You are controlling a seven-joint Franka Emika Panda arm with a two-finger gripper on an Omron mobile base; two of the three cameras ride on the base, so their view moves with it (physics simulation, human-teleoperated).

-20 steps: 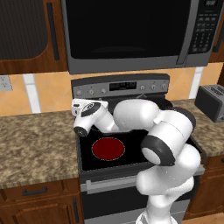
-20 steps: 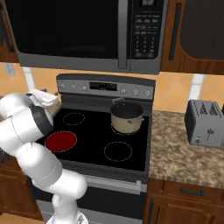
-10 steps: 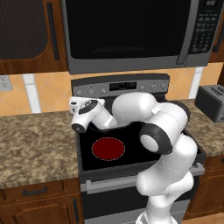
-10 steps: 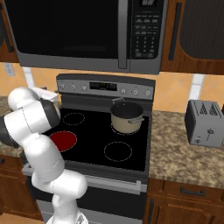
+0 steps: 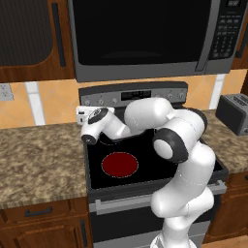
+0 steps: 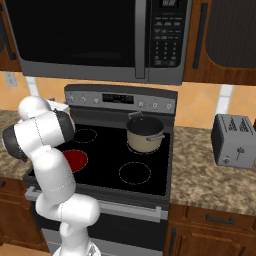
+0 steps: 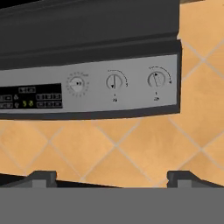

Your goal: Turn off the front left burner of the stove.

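The front left burner (image 5: 119, 164) glows deep red on the black glass of the stove (image 5: 145, 160), lying at about five o'clock from the hand (image 5: 83, 116) in the left base view, near it but apart. The hand sits by the left end of the stove's back panel (image 7: 87, 89), fingers spread wide, gripping nothing. In the hand view the two finger tips (image 7: 41, 178) rise far apart at the bottom edge, and the panel crosses the top half with three small knobs (image 7: 114, 82) right of a dark display (image 7: 30, 97), whose marks are too small to read. In the right base view the arm hides most of the hand and part of the red disc. A beige pot (image 6: 145, 134) stands on the back right ring, a microwave (image 6: 100, 35) hangs above, and a toaster (image 6: 235, 140) rests on the stone surface (image 6: 210, 175) at three o'clock.
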